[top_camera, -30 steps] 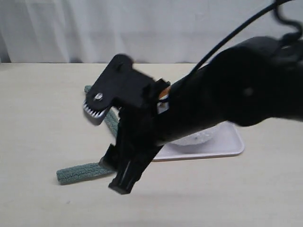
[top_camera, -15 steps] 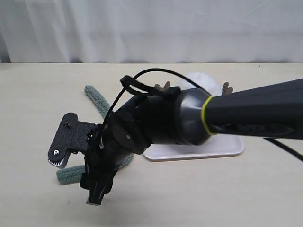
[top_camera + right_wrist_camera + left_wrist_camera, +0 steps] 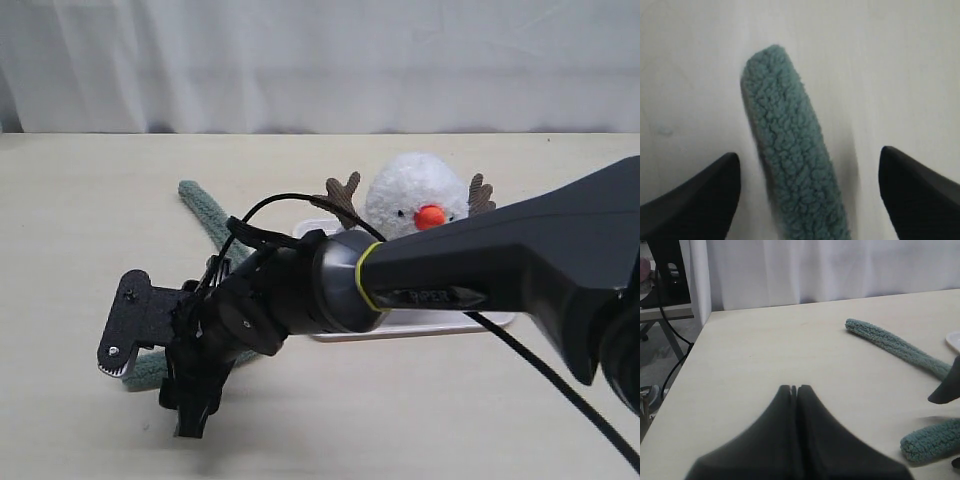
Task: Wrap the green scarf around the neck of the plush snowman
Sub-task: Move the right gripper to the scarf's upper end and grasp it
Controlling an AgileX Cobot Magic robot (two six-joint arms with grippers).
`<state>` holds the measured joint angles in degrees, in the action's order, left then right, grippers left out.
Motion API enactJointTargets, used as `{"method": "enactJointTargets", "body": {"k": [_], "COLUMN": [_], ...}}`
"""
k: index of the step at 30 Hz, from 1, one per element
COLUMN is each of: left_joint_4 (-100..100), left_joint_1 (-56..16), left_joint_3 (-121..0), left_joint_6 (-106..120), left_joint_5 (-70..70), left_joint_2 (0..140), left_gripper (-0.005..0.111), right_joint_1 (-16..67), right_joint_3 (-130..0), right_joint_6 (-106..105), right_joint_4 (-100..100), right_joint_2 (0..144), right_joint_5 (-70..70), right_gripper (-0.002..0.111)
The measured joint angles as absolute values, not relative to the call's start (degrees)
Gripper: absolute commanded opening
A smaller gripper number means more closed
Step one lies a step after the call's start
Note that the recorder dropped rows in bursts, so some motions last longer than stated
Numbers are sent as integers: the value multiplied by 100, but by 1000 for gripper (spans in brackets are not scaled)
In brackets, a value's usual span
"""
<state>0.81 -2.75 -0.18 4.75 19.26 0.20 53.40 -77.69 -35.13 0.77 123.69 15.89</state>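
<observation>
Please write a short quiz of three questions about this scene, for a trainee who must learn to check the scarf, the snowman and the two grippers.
1. True or false: the scarf is already wrapped around the snowman.
2. The fingers of the right gripper are: A) shut on the scarf; B) open, with one scarf end between them; C) shut on the snowman.
3. Fill in: the fingers of the left gripper are ...
Key: 1 false; 2 B; 3 shut.
</observation>
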Motion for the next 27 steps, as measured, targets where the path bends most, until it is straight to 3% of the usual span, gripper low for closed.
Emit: {"method": "enactJointTargets", "body": {"k": [8,20,27], "left_joint_4": [81,81,81], "left_joint_1": [-275,-275,-275], "left_joint_3": [-18,-18,-18], "left_joint_6": [475,475,475], "left_joint_5": [1926,1926,1926], "left_joint_2": [20,20,20], "left_gripper": [0,0,0], "right_joint_1": [5340,5380,5601], "right_joint_3": [-7796,-7796,-7799], "right_joint_6": [-3527,-3541,-4003], "right_joint_4": [77,77,0], "right_joint_2": [12469,12542,12374], "right_joint_5": [1308,1473,1884], "right_gripper": [67,5,4]}}
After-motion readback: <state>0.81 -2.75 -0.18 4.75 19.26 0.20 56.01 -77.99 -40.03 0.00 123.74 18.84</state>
